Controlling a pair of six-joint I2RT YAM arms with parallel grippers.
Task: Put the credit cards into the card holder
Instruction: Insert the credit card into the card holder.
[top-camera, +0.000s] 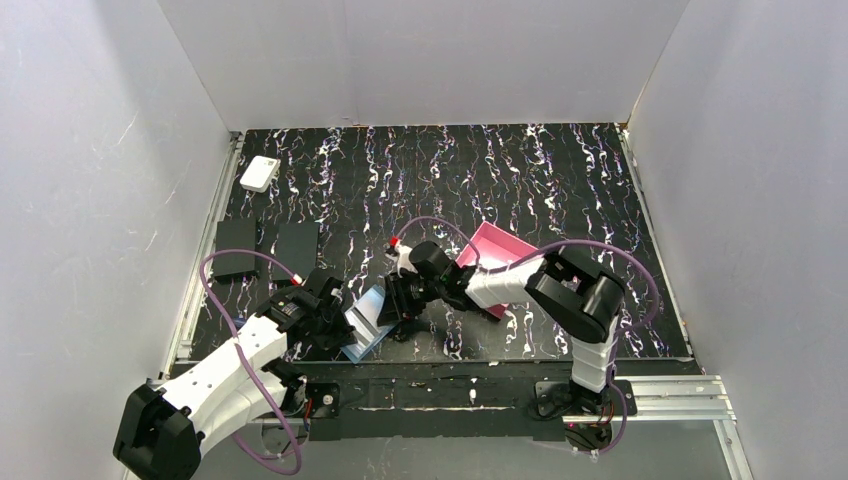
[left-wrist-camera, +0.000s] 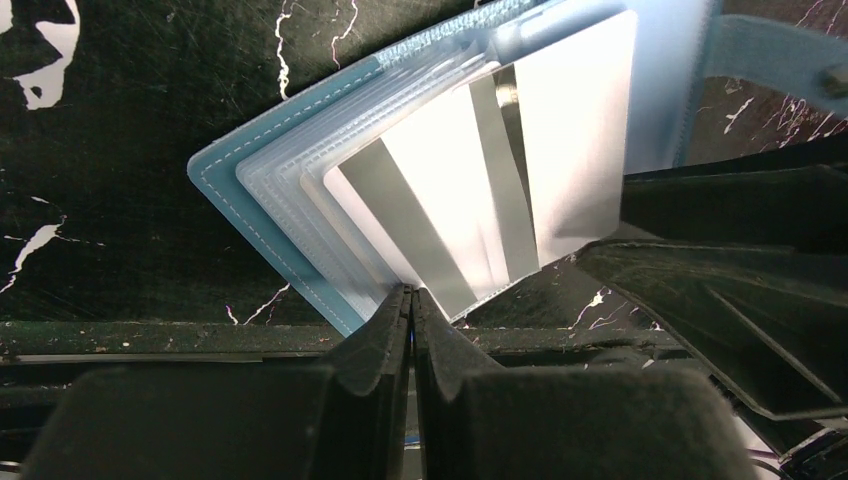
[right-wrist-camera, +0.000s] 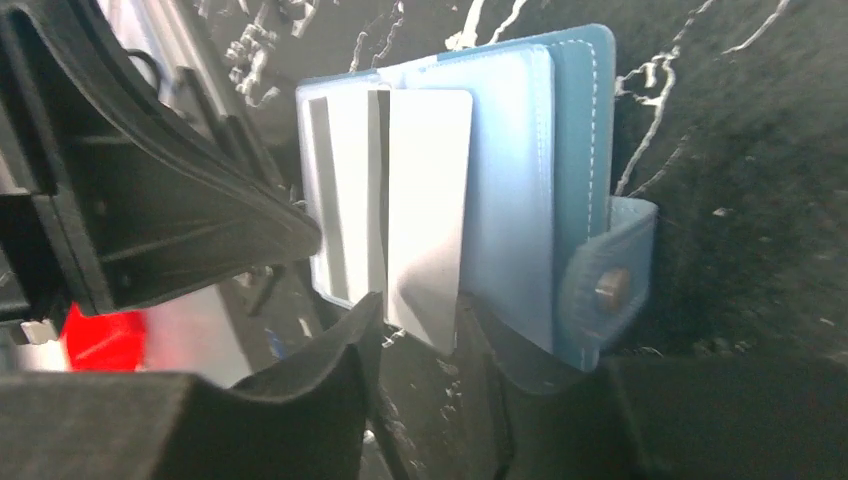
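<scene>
The card holder (top-camera: 362, 328) is seen open at the lower middle of the top view, to the left of the pink tray (top-camera: 500, 255). Two credit cards (right-wrist-camera: 425, 200) are tucked part way into its pale pockets, in the middle of the right wrist view. The left gripper (left-wrist-camera: 410, 300) is squeezed shut and seems to be pinching the holder's bottom edge. The right gripper (right-wrist-camera: 430, 345) is parted. The front card's lower corner sits between its fingers but is not squeezed.

The cards are judged to be light, thin, stiff and slippery, so the free short edge should be pinched flat. The holder is judged to be soft and floppy, so its stitched edge should be held firmly.
</scene>
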